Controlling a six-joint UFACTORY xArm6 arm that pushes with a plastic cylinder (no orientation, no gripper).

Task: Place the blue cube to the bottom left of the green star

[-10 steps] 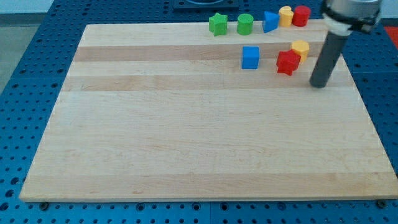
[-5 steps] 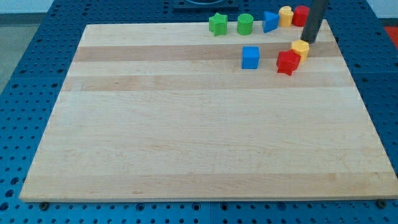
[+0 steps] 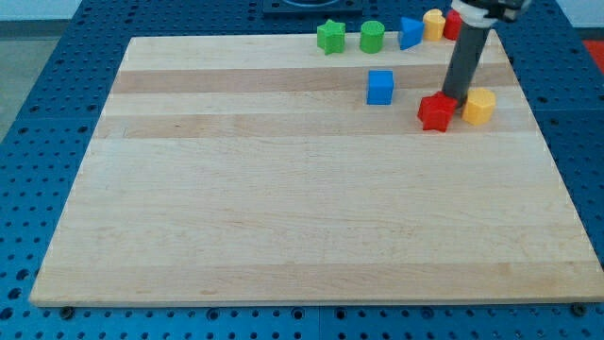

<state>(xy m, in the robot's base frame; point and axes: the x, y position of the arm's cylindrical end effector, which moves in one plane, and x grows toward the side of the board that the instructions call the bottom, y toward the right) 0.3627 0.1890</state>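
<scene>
The blue cube [image 3: 380,87] sits on the wooden board near the view's top, right of centre. The green star [image 3: 330,37] lies at the board's top edge, up and to the left of the cube. My tip [image 3: 454,97] is to the right of the blue cube, touching the top right of a red star-shaped block [image 3: 436,111] and just left of a yellow block [image 3: 478,107]. The rod rises toward the view's top right.
Along the top edge, right of the green star, stand a green cylinder [image 3: 372,36], a blue triangular block [image 3: 409,32], a yellow block [image 3: 433,23] and a red block [image 3: 454,25] partly hidden by the rod.
My tip went from the right side up to the top edge, then down between the red star and the yellow block. The yellow block slid down and right; the red star shifted slightly down.
</scene>
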